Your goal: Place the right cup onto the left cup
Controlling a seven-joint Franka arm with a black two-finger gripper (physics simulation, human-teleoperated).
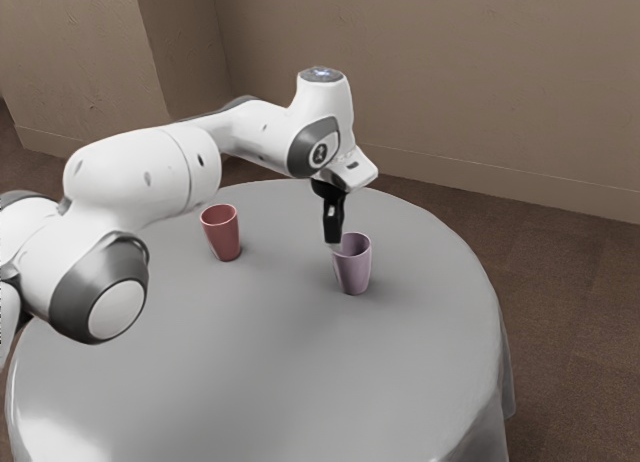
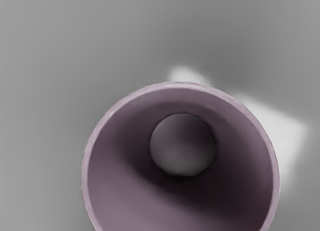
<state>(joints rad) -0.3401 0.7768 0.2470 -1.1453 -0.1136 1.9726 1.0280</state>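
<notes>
The gripper points down above the table, its lower end at the rim of the mauve cup, on the exterior view's left side of that rim. How far open it is cannot be told, nor whether it has hold of the cup or even touches it. The mauve cup stands upright on the table, just below the gripper and slightly toward the exterior view's right of it. In the wrist view its mouth lies open under the hand, showing the inner wall and the round, grey bottom. Beside this cup, a bright patch shows on the tabletop.

Farther from the gripper, toward the exterior view's left, the red cup stands upright on the table, well apart from both the gripper and the mauve cup. The two cups are separate, neither one on the other.

Above the gripper is the white arm with its dark grey joints, reaching in from the exterior view's left. Below and around the gripper spreads the round table, covered by a grey cloth that hangs over its edge. Beyond it are a brown floor and a plain tan wall.
</notes>
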